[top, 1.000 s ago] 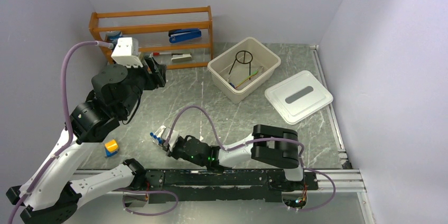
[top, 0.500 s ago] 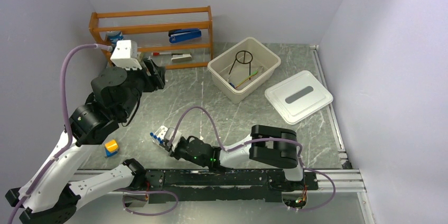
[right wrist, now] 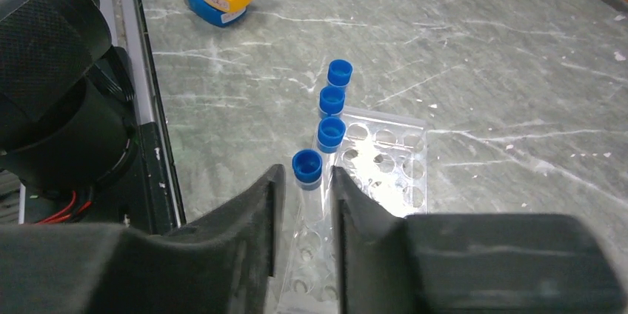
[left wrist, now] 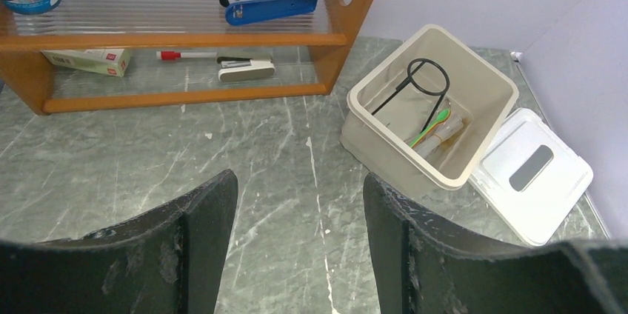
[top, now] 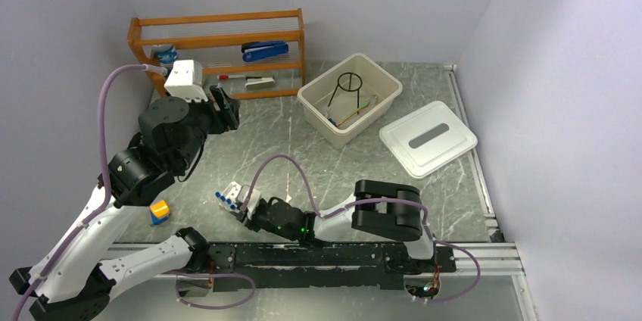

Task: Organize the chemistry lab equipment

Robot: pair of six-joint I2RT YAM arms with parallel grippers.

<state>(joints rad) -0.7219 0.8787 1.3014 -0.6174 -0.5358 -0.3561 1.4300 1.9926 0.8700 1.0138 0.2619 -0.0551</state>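
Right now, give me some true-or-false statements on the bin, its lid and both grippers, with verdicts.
1. The white rectangular lid covers the beige plastic bin. False: it lies on the table beside the bin.
2. The black wire tripod is inside the bin. True.
3. The left gripper holds the blue stapler. False: it is open and empty; the stapler sits on the wooden shelf.
4. The right gripper straddles a blue-capped vial at the white holed rack. True.

Bright, even overhead light here; shadows on the grey marbled worktop are soft and faint. Glare whitens the white holed plastic rack. My right end effector looms dark, slightly blurred up close.
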